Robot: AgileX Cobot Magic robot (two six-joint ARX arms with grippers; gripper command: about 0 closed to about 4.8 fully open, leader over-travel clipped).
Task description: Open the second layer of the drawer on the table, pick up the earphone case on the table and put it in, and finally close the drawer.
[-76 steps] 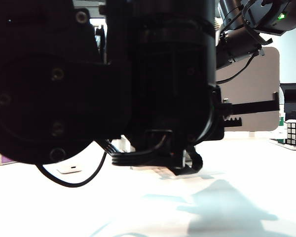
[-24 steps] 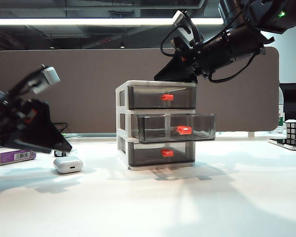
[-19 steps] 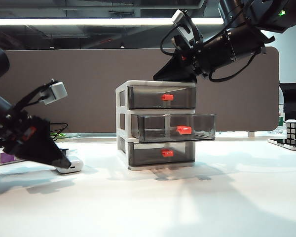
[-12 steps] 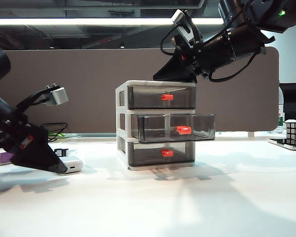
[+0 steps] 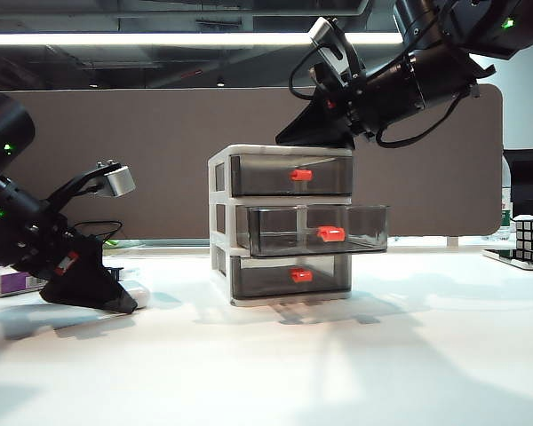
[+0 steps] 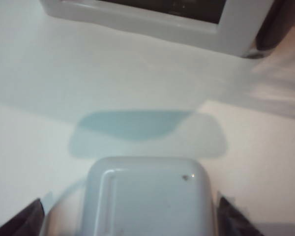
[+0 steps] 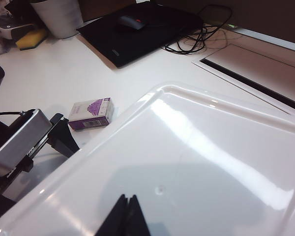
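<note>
White tabletop (image 5: 355,373), brown partition behind. Left gripper (image 5: 115,300) low, fingers apart astride case (image 6: 150,196). Right gripper (image 7: 125,216) together, touching cabinet (image 5: 284,226) top; middle drawer (image 5: 315,231) open.

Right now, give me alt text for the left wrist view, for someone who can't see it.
The left claw stands open around the white earphone case, one dark fingertip at each side of it on the white table. Beyond the case's shadow sits the drawer cabinet's white base.
</note>
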